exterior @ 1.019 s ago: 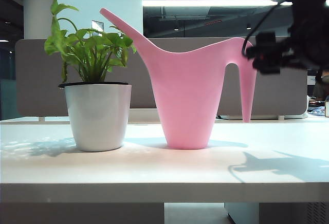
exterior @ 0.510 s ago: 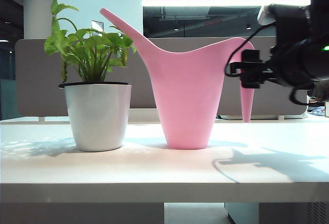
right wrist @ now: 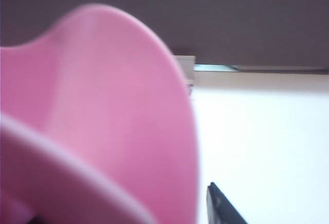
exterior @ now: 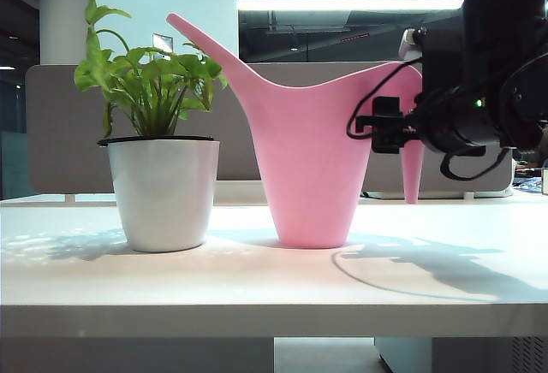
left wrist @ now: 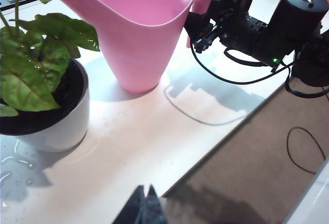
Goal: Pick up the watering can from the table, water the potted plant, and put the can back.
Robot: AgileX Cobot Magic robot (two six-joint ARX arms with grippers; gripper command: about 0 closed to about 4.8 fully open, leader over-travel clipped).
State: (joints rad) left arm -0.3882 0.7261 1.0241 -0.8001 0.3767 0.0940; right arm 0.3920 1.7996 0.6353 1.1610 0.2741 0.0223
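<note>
Since the earlier frames the right hand [exterior: 366, 125] has pushed in toward the watering can [exterior: 312, 150], so it now sits level at the can's arched handle, in the gap between handle and body. Its fingers stand spread wide and grasp nothing; whether they touch the handle cannot be told. The right wrist view is filled by blurred pink plastic, with one dark fingertip [right wrist: 218, 206] beside it.

The watering can stands upright near the middle of the desk [exterior: 257, 287], spout slanting up over the potted plant [exterior: 158, 159], which sits just beside it toward the left edge, the two bodies apart. Wet patches glint on the desk around the pot.

The left hand [left wrist: 144, 208] hangs off the front edge of the desk, well apart from both things, its dark fingertips pressed together and empty.
</note>
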